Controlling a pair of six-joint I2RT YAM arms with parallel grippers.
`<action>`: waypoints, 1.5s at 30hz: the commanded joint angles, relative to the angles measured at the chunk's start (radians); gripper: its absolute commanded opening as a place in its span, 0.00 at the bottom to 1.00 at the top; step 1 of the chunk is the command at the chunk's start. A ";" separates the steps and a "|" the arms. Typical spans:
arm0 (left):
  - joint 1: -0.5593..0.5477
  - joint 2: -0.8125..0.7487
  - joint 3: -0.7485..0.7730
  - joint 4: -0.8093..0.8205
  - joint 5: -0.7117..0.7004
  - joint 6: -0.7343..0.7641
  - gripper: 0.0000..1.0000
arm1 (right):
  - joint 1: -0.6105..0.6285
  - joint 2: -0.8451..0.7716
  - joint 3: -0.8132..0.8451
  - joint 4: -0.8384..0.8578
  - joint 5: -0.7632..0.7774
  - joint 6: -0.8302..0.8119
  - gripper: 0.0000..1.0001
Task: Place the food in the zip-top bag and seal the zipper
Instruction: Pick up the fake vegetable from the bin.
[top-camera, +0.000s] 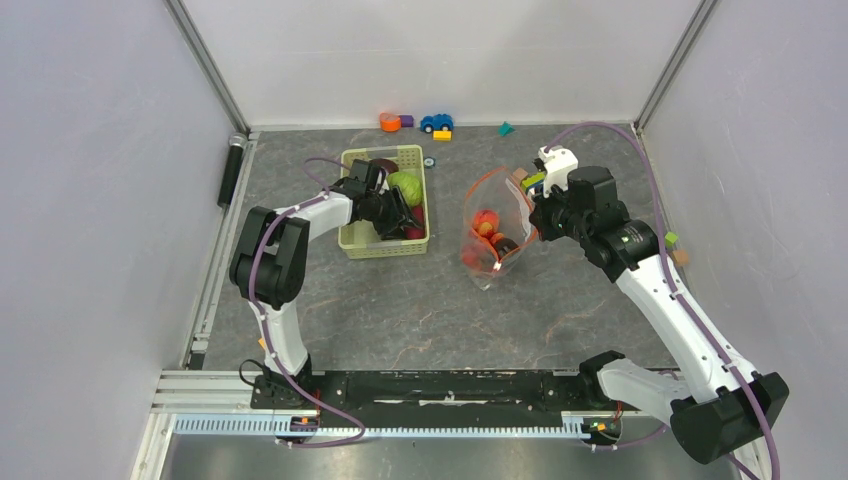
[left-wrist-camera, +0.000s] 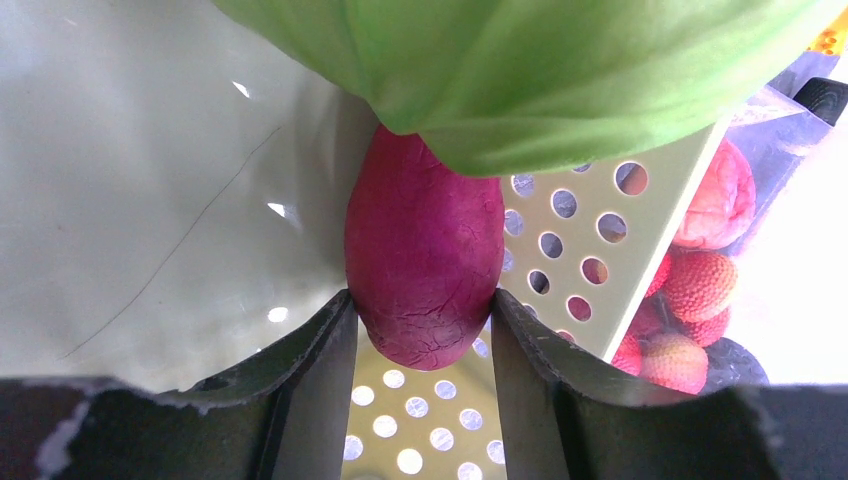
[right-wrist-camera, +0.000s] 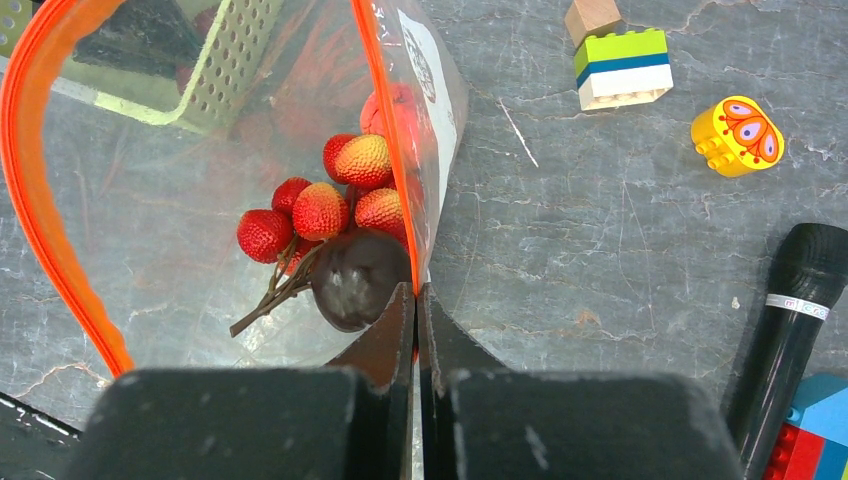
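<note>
The clear zip-top bag (top-camera: 492, 232) stands open right of centre, its orange-red zipper (right-wrist-camera: 30, 190) rimming the mouth. Inside lie several red lychees (right-wrist-camera: 320, 208) and a dark purple piece (right-wrist-camera: 355, 278). My right gripper (right-wrist-camera: 416, 292) is shut on the bag's mouth edge and holds it up. My left gripper (left-wrist-camera: 424, 310) is down in the pale green basket (top-camera: 385, 205), shut on a dark purple-red piece (left-wrist-camera: 424, 255) that lies under the round green cabbage (left-wrist-camera: 540, 70). The cabbage also shows in the top view (top-camera: 405, 186).
Toy blocks and a blue car (top-camera: 436, 122) lie along the back wall. A green-white block (right-wrist-camera: 622, 68), a yellow block (right-wrist-camera: 737, 135) and a black microphone (right-wrist-camera: 790, 320) lie right of the bag. A black cylinder (top-camera: 232, 170) lies at the left edge.
</note>
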 joint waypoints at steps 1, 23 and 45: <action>0.001 0.012 0.002 0.037 0.035 -0.033 0.40 | -0.003 -0.022 0.012 0.023 0.025 -0.014 0.00; 0.012 -0.162 0.030 -0.147 -0.255 0.083 0.20 | -0.004 -0.026 0.007 0.018 0.058 -0.017 0.00; 0.011 -0.381 0.083 -0.142 -0.190 0.172 0.20 | -0.003 -0.023 0.011 0.018 0.055 -0.017 0.00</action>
